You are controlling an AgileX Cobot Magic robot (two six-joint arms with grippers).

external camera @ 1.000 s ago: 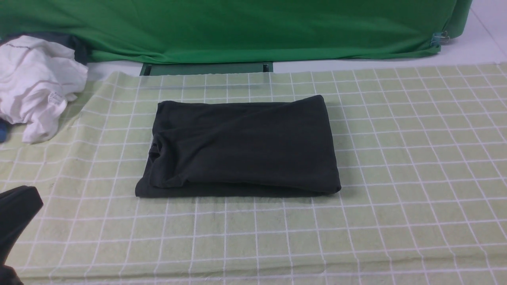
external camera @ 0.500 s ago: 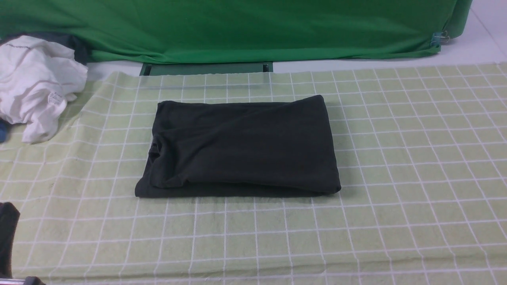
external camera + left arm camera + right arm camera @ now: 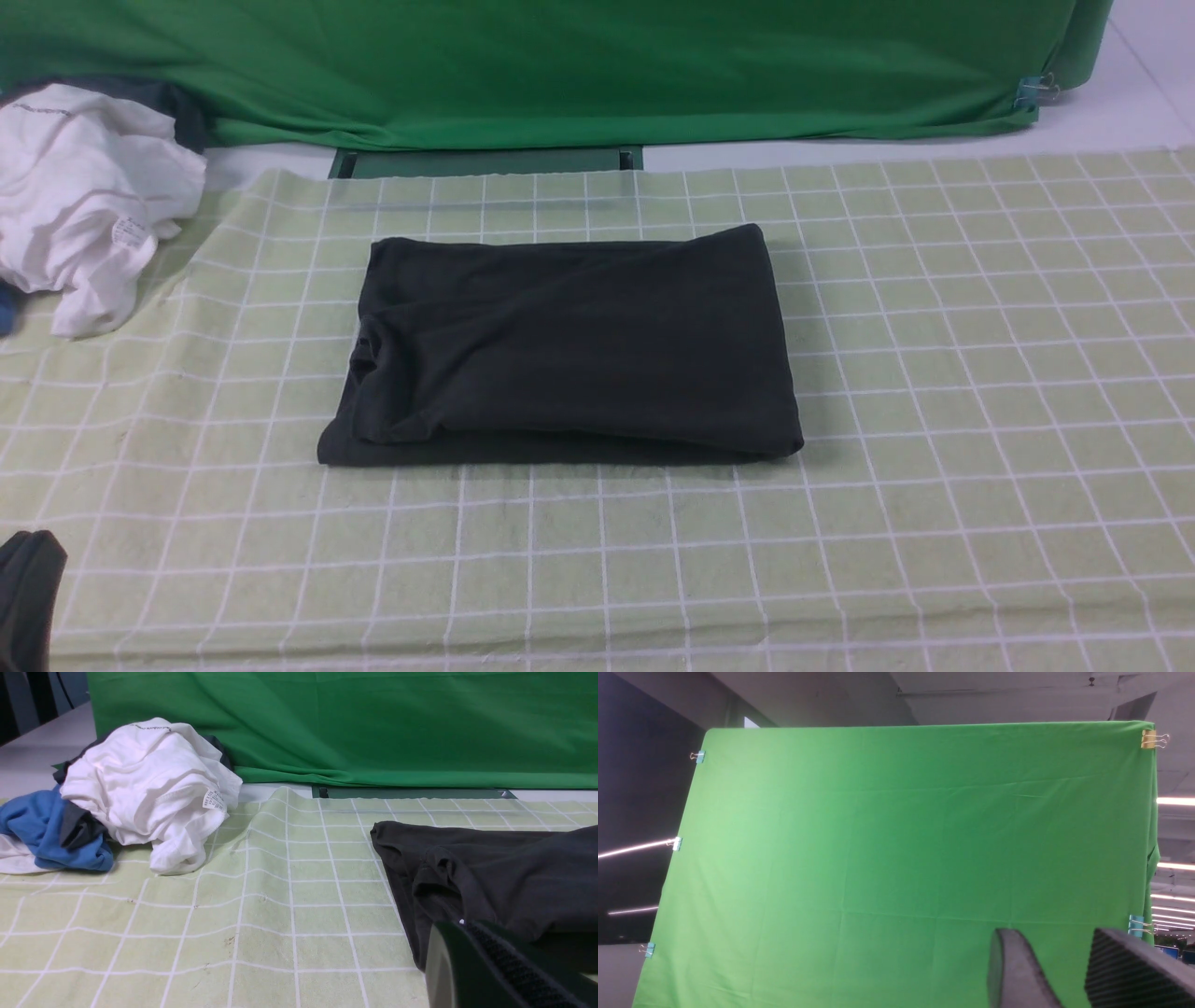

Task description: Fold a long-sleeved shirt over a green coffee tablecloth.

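Observation:
The long-sleeved shirt [image 3: 565, 350] is black and lies folded into a flat rectangle in the middle of the green coffee tablecloth [image 3: 980, 392], a pale green cloth with white grid lines. In the left wrist view the shirt [image 3: 495, 877] lies just past my left gripper [image 3: 461, 925], whose jaws are shut with nothing between them. In the front view the left gripper [image 3: 28, 597] sits at the lower left corner, apart from the shirt. My right gripper [image 3: 1052, 940] is out of the front view. It points up at the green backdrop, open and holding nothing.
A crumpled white garment [image 3: 84, 201] lies at the cloth's far left, with blue fabric [image 3: 51, 835] beside it. A deep-green backdrop sheet [image 3: 560, 65] hangs along the far side, with a dark green frame [image 3: 485, 161] at its foot.
My left gripper has drawn back and down toward the front view's lower left corner. The folded shirt has not moved.

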